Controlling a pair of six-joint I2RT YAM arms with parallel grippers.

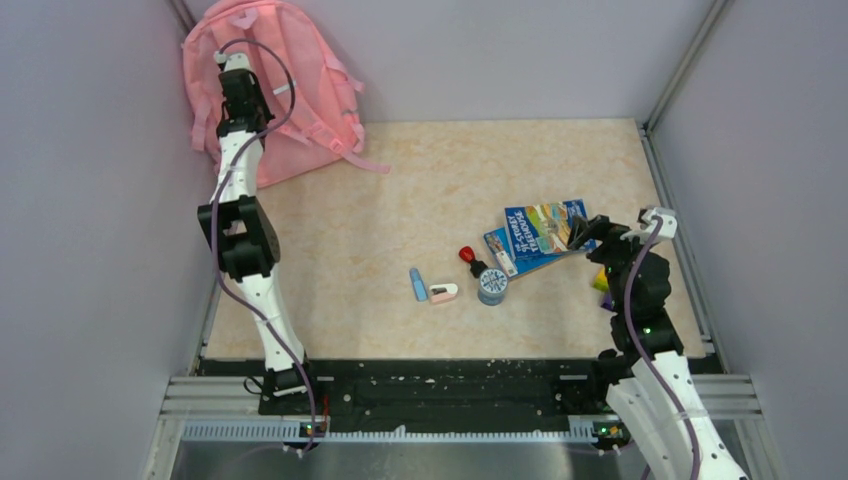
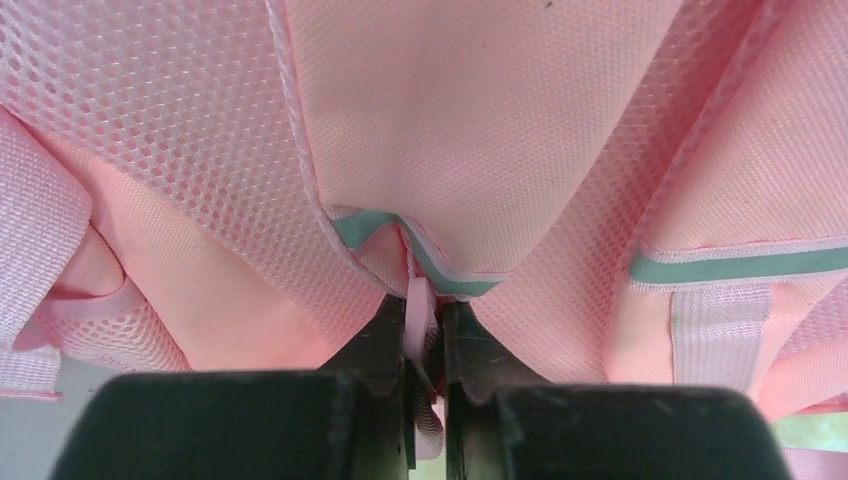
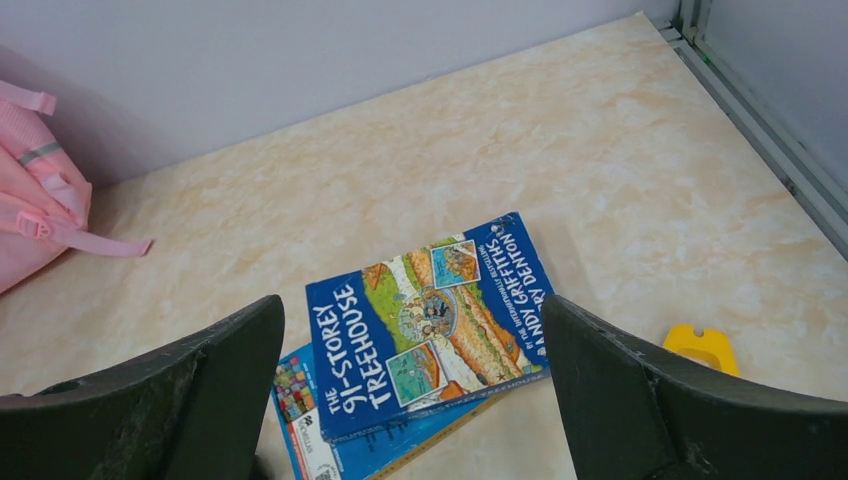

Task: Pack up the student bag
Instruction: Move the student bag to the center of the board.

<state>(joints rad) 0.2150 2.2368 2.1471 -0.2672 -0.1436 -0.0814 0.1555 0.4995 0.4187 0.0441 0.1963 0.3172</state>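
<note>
Pinching a pink loop [image 2: 418, 318] on the student bag [image 1: 312, 78], left jaws, bag contents hidden, right jaws spread above books [image 3: 425, 335]

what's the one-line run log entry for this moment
left end effector: shut on student bag strap | right end effector: open over treehouse book

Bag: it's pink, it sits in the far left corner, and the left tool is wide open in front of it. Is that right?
Not quite. The left tool is not wide open. The left wrist view shows it pinched shut on a thin pink loop of the bag. The rest is right: the bag is pink and sits in the far left corner.
</note>
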